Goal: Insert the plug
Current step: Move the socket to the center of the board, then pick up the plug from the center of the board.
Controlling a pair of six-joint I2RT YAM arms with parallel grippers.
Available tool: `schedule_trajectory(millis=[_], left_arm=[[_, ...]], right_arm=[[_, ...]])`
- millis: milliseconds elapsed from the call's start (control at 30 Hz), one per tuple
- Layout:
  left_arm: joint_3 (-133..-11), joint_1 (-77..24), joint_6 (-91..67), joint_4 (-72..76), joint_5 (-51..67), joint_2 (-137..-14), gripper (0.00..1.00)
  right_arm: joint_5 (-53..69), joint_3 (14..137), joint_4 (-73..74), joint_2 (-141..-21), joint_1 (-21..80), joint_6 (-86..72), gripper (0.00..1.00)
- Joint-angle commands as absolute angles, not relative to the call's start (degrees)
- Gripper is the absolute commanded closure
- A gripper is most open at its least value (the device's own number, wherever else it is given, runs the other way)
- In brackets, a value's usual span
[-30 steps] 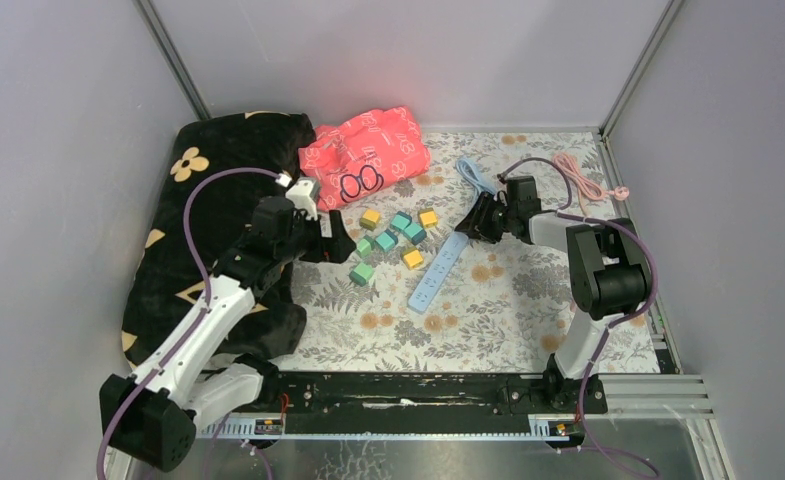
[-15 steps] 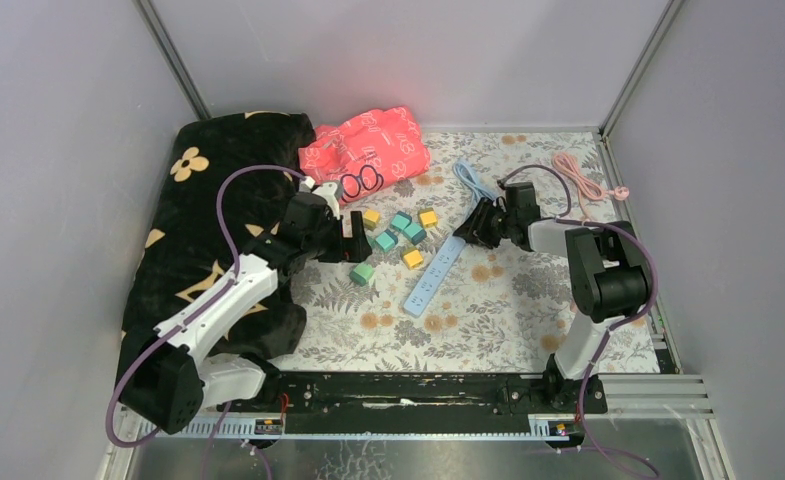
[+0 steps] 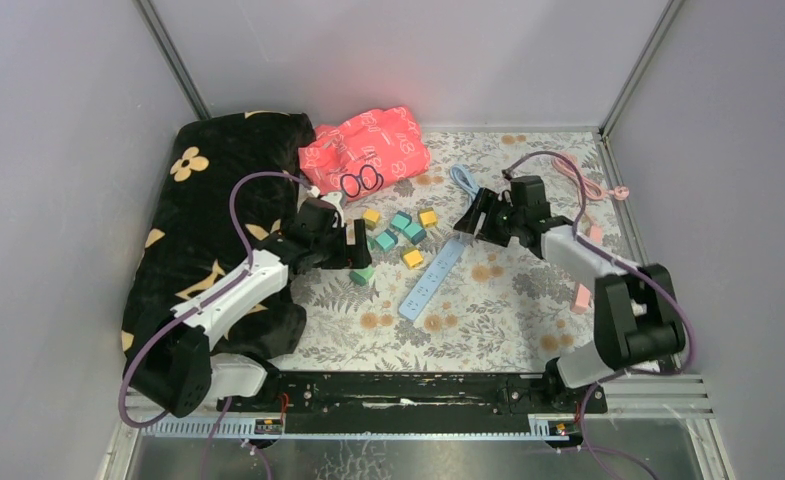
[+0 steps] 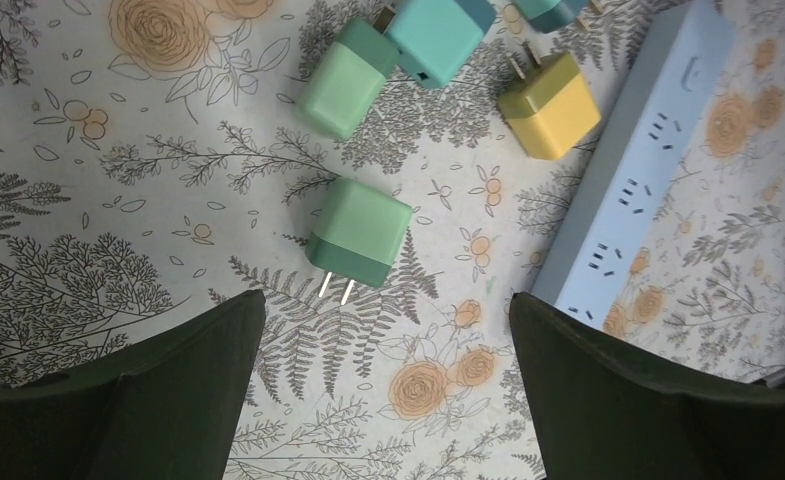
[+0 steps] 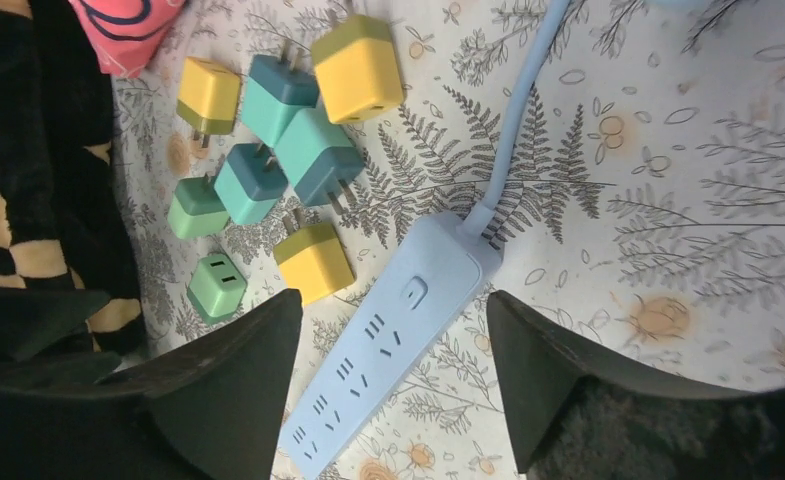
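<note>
The left hand (image 4: 386, 305) is spread, green plug (image 4: 360, 232) just ahead; the right hand (image 5: 393, 300), spread too, hangs over the power strip (image 5: 368, 352).

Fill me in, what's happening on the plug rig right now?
Two arms appear to be lining up to put a charger into the power strip. The left claw is open right by a green plug, which lies on its side on the floral cloth, not gripped. The right claw is open over the strip's switch end, holding nothing. None of the visible sockets has a plug in it yet.
</note>
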State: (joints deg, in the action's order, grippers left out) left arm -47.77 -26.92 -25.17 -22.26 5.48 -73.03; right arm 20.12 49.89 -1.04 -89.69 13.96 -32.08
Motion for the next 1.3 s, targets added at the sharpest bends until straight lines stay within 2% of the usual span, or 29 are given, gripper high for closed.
schedule_trajectory(millis=[0, 167, 367, 633, 767, 1133, 1267], left_arm=[[-48.1, -27.3, -26.7, -20.7, 1.5, -74.8, 0.00], [-48.6, -28.4, -27.2, -20.7, 1.5, -79.0, 0.01], [-52.9, -29.7, -24.9, -21.6, -0.3, -86.3, 0.09], [-57.3, -30.3, -21.8, -23.4, 0.2, -92.1, 0.19], [-57.5, -30.7, -20.9, -25.0, 0.0, -93.9, 0.28], [-59.2, -32.1, -20.4, -26.3, -0.9, -98.0, 0.34], [-59.3, -32.5, -20.7, -26.4, -1.9, -98.9, 0.45]], right_arm=[[16.0, 51.1, 6.8, -81.9, 14.4, -25.5, 0.23], [17.1, 49.4, 7.3, -76.1, 14.4, -23.6, 0.15], [16.2, 47.6, 5.3, -72.1, 14.3, -21.8, 0.09], [16.2, 49.6, 6.5, -71.6, 14.3, -20.0, 0.08], [16.5, 49.3, 6.6, -71.8, 14.3, -20.2, 0.08], [18.5, 48.8, 5.7, -72.9, 14.3, -20.3, 0.08], [20.3, 48.4, 4.2, -73.6, 14.3, -21.0, 0.08]])
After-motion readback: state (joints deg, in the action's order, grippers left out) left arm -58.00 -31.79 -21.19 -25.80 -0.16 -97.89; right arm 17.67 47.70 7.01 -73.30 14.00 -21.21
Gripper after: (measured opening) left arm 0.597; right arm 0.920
